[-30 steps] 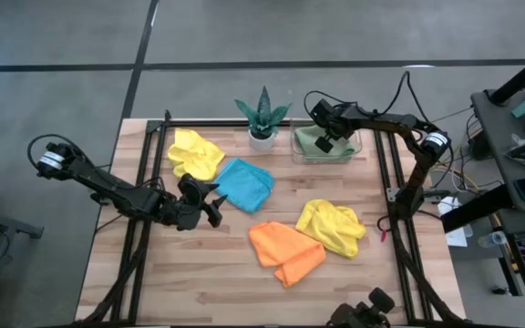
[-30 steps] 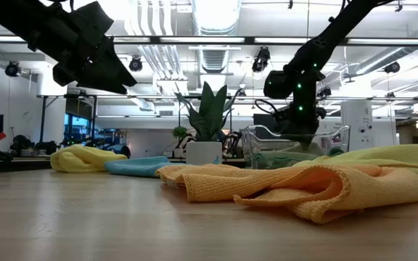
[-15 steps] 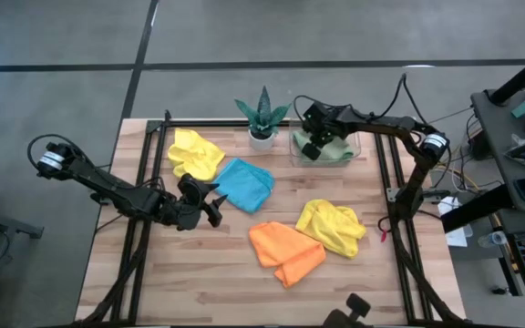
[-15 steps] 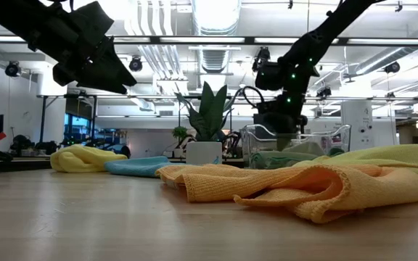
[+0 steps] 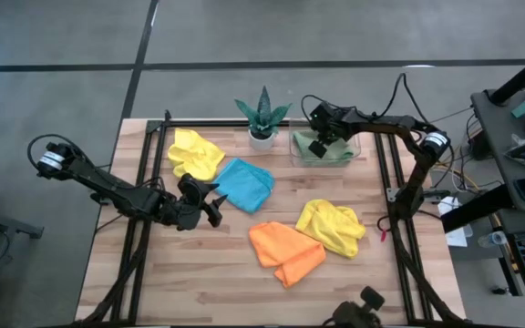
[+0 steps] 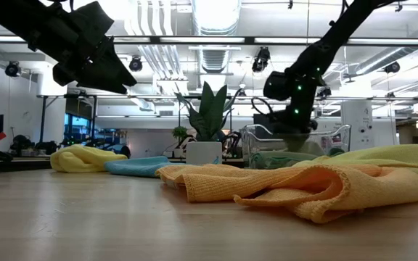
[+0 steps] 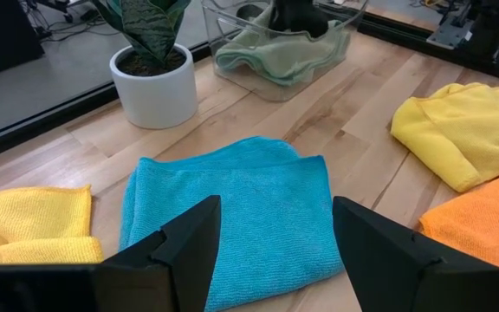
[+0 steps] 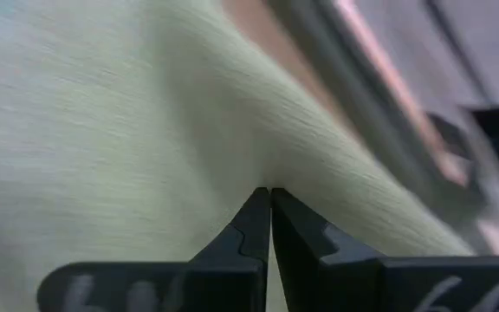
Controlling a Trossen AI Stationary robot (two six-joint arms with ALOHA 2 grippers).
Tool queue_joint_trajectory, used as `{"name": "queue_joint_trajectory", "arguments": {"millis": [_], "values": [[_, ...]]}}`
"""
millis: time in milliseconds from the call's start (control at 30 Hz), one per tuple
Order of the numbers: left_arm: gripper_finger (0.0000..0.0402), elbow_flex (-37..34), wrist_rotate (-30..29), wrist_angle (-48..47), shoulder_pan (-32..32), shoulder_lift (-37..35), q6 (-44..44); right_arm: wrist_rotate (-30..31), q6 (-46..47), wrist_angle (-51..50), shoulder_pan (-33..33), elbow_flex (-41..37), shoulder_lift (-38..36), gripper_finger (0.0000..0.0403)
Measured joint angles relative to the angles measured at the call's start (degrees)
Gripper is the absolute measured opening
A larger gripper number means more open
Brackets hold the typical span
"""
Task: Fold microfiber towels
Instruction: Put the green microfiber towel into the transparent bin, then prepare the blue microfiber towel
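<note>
Orange cloth (image 5: 285, 252) sits nearest the lower edge of the high view, rumpled on the wooden table (image 5: 199, 282), and in the low view it fills the foreground right of centre with its folds bunched up; just to its right and touching it lies one yellow towel (image 5: 332, 225), crumpled, lower right of centre in the high view; moving up the frame, the left gripper (image 5: 210, 201) hangs left of centre with its fingers half open and nothing between them, and the left wrist view shows those two dark fingers (image 7: 180, 251) parted over the sky blue towel (image 7: 232, 212), which lies fairly flat just beyond them; in the high view that blue towel sits at centre, just right of the left gripper; up and to the left, the second yellow towel (image 5: 194, 152) lies folded over near the table's upper left corner, its edge meeting the blue one; at the top centre stands the spiky green potted plant (image 5: 262, 118) in its white pot; and to its right, at the far edge, the clear plastic tray (image 5: 356, 148) holds the sage green towel (image 5: 328, 151), with the right gripper (image 5: 318, 148) down inside the tray, fingers pressed tight together, and in the right wrist view pale green fabric fills the frame right against the closed tips, though whether any cloth is pinched I cannot tell
</note>
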Motion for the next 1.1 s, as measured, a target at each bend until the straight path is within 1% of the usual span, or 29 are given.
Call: {"name": "queue_joint_trajectory", "arguments": {"millis": [100, 167, 333, 433, 533, 667, 733, 833, 900, 967, 1100], "values": [[0.0207, 0.0, -0.02, 0.0, 0.0, -0.01, 0.02, 6.56, -0.42, -1.54, -0.26, -0.42, 0.0, 0.0009], [0.0207, 0.0, 0.0, -0.01, 0.0, 0.01, 0.15, 8.4, -0.47, -2.12, -0.16, -0.42, 0.0, 0.0009], [0.0207, 0.0, 0.0, -0.02, 0.0, 0.01, 0.24, 9.74, 0.28, -6.91, -0.12, 0.65, 0.0, 0.0009], [0.0207, 0.0, 0.0, -0.02, 0.0, 0.01, 0.24, 9.78, 2.98, -10.71, 0.0, 1.83, -0.74, 0.0009], [0.0207, 0.0, -0.59, -0.02, -0.02, 0.01, 0.26, 9.74, 4.85, -10.43, 1.46, 2.48, -3.04, 0.0009], [0.0207, 0.0, -1.83, 0.0, 0.0, 0.0, 0.03, 9.07, 6.26, -8.91, 4.62, 2.43, -7.19, 0.0009], [0.0207, 0.0, -1.9, 0.36, -0.01, 0.01, -0.75, 6.49, 6.62, -7.48, 6.26, 2.11, -9.58, 0.0009], [0.0207, 0.0, -1.92, 2.04, 0.0, 0.01, -2.92, 0.48, 7.35, -4.29, 8.72, 0.96, -12.83, 0.0009], [0.0207, 0.02, -1.88, 4.69, -0.02, 0.84, -3.39, -0.86, 7.97, -1.98, 10.59, -0.31, -15.13, 0.0009], [0.0207, 0.02, -0.82, 6.88, -0.15, 2.04, -2.81, -0.92, 8.33, 1.38, 12.54, -1.86, -17.74, 0.0009], [0.0207, 0.02, 0.85, 11.31, -0.17, 5.22, -1.37, -1.4, 8.47, 12.09, 16.76, -7.39, -22.86, 0.0009]]}}
